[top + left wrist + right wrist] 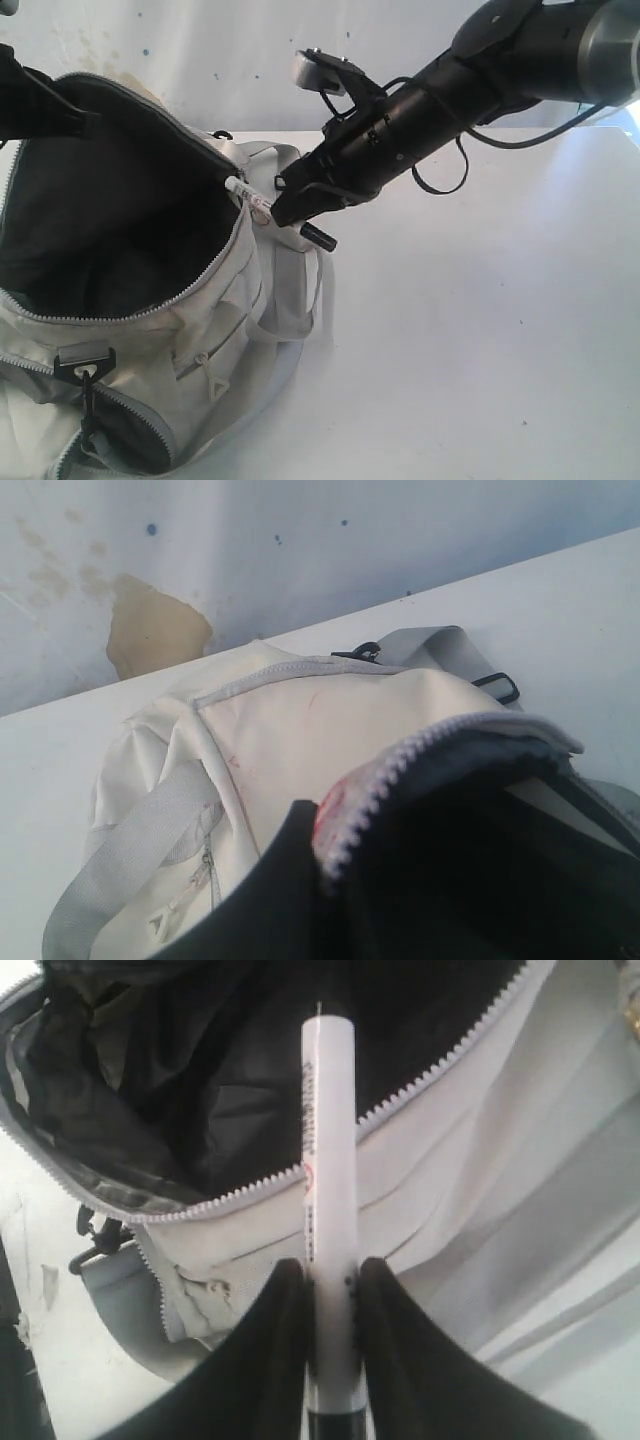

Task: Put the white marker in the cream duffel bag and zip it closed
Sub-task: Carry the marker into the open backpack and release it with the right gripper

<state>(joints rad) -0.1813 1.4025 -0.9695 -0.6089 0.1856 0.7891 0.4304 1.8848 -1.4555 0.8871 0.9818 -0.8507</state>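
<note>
The cream duffel bag point(215, 330) lies at the left with its main zipper open, showing dark grey lining point(110, 230). My right gripper point(283, 208) is shut on the white marker point(250, 197); the barrel's far end pokes over the bag's zipper edge and the black cap point(318, 236) sticks out behind. The right wrist view shows the marker point(330, 1150) clamped between both fingers point(265, 1350), pointing into the opening over the bag point(480, 1160). My left gripper point(345, 825) is shut on the bag's zipper edge point(400, 765), holding the bag point(300, 720) open; in the exterior view it is point(45, 105).
The white table point(480, 330) spreads right of the bag. Light grey straps point(290, 290) lie beside the bag under my right gripper. A black buckle point(83, 360) sits on the bag's near side. A stained wall point(150, 630) rises behind the table.
</note>
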